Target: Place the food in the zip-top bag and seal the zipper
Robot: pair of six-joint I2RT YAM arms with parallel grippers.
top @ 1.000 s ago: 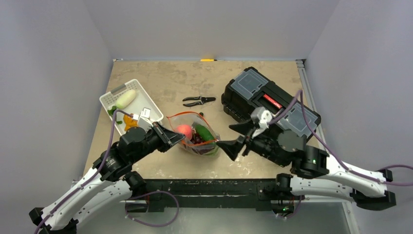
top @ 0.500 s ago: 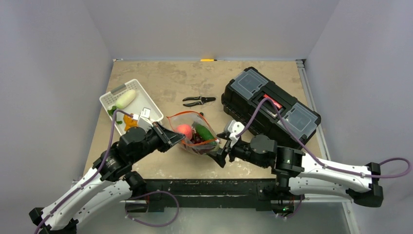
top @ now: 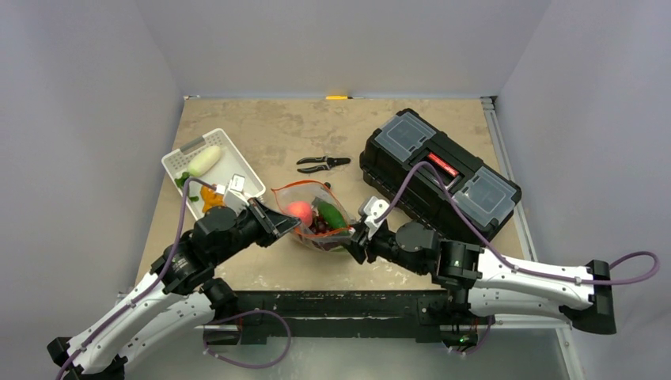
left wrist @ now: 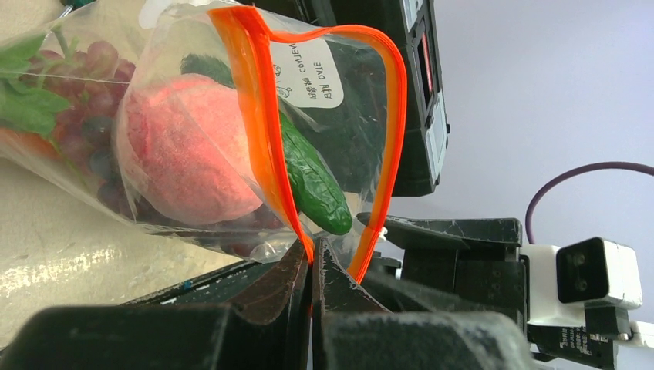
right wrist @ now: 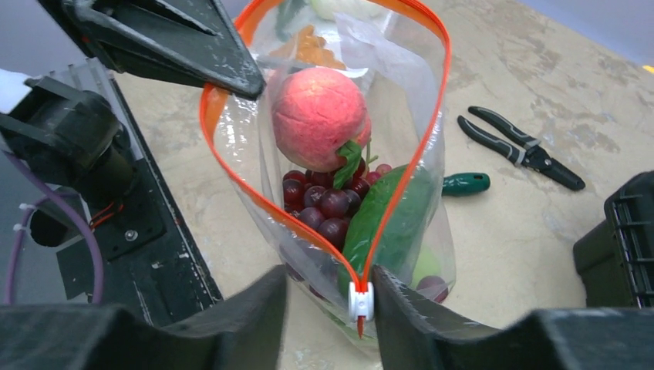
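A mottled tan worktop (top: 277, 131) sits in a booth of plain grey walls, with a short yellow mark (top: 337, 97) at its far edge. On the left is a white slotted basket (top: 228, 169) holding a pale vegetable (top: 204, 160), on the right a black toolbox (top: 439, 170) set at a slant, and between them black-handled pliers (top: 323, 164). The zip-top bag (top: 316, 215) stands near the front edge between the two arms, its mouth gaping, with the peach (top: 298, 212), cucumber (top: 331, 214) and grape bunch (top: 320, 226) inside. The left fingers (left wrist: 311, 258) are clenched on the zipper (left wrist: 266, 154) at one end of the mouth. The right fingers (right wrist: 328, 297) stand apart, straddling the white slider (right wrist: 359, 301) at the other end – one side close against it, a clear gap on the other. What looks like an orange-yellow pepper lies in the basket's near corner, partly behind the left arm and its cable. A green handle (right wrist: 465, 183) shows on the worktop past the bag, the rest of it hidden by the plastic. Crinkles and a white label blur the bag's lower contents. The toolbox's right end lies close to the rail along the right edge, and the basket close to the left wall – bare worktop stretches beyond the pliers to the far wall.
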